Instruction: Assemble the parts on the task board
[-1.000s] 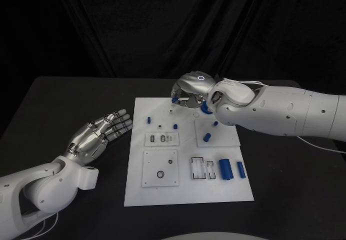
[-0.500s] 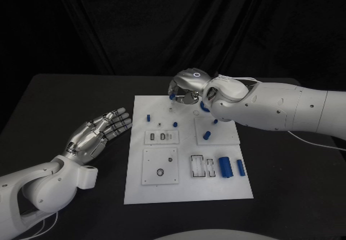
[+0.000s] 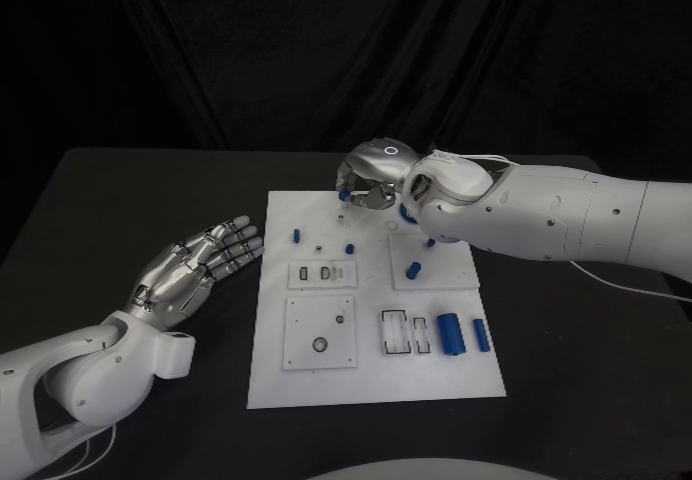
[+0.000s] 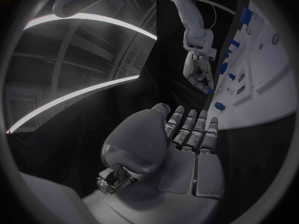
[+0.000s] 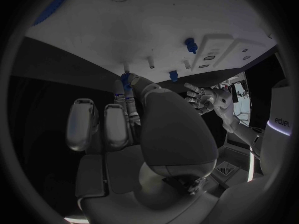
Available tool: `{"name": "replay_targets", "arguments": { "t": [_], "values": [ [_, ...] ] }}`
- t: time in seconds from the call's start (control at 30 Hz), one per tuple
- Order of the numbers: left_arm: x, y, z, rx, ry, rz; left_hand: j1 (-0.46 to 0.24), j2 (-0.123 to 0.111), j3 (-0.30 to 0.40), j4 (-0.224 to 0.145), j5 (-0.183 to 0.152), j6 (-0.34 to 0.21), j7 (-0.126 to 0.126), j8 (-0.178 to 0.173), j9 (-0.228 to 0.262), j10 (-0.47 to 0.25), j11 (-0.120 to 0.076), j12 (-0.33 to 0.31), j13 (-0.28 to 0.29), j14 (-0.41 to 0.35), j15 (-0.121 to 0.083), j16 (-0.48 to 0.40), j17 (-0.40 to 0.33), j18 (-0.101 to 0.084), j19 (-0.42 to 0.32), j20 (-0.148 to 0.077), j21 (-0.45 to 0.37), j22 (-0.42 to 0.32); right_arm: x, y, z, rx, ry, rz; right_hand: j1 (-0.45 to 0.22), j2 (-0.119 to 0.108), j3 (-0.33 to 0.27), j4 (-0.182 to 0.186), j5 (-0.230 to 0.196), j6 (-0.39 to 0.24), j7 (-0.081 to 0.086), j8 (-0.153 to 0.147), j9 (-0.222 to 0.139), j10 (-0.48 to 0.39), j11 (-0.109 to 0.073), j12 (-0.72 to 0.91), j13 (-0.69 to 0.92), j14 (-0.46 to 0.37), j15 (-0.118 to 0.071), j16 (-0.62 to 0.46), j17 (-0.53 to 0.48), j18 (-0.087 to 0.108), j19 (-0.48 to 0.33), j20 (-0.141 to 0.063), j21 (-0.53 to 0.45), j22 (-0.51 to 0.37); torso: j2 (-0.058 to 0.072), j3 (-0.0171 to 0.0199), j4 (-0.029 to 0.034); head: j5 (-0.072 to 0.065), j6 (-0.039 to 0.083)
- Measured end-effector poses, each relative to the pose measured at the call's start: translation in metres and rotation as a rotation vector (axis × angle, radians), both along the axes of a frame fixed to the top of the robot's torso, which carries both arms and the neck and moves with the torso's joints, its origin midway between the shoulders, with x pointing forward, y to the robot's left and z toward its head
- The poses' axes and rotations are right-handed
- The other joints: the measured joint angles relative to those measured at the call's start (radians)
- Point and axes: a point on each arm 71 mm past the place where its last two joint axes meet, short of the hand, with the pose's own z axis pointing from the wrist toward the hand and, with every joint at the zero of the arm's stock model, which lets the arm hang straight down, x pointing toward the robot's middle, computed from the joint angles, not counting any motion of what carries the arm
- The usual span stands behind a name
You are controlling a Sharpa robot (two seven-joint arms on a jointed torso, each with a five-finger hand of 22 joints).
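Task board (image 3: 378, 385): right hand (image 3: 372, 185) pinches blue part (image 3: 345, 195) above far edge; left hand (image 3: 195, 268) wide.

right wrist view, right edge: short upside-down logo lettering on a white robot body panel (image 5: 281, 122), too small and warped to read reliably
task board (image 3: 462, 385): no printed text, numbers or labels legible
blue parts (image 3: 450, 335): no markings visible
arms, head view: no readable branding; a glowing ring sign on the right hand (image 3: 378, 176), not text
left wrist view: nothing readable
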Motion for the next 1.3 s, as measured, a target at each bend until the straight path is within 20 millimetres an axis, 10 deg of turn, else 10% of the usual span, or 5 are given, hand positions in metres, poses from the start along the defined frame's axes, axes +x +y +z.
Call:
{"name": "replay_targets", "arguments": {
  "t": [1.3],
  "values": [
    [0.0038, -0.0007, -0.0032, -0.004, 0.006, -0.001, 0.000, 0.000, 0.013, 0.001, 0.000, 0.000, 0.000, 0.000, 0.000, 0.000, 0.000, 0.000, 0.000, 0.000, 0.000, 0.008, 0.000, 0.000, 0.004, 0.004, 0.004, 0.000, 0.0046, -0.0019, -0.0033, -0.009, 0.019, -0.026, 0.002, -0.001, 0.002, -0.004, -0.020, -0.011, -0.007, 0.000, 0.000, -0.005, 0.005, -0.018, -0.001, -0.004, 0.004, -0.004, -0.005, 0.000, -0.004, 0.004, -0.005, -0.001, 0.000, -0.0001, -0.0001, 0.007, -0.021]
  ]
}}
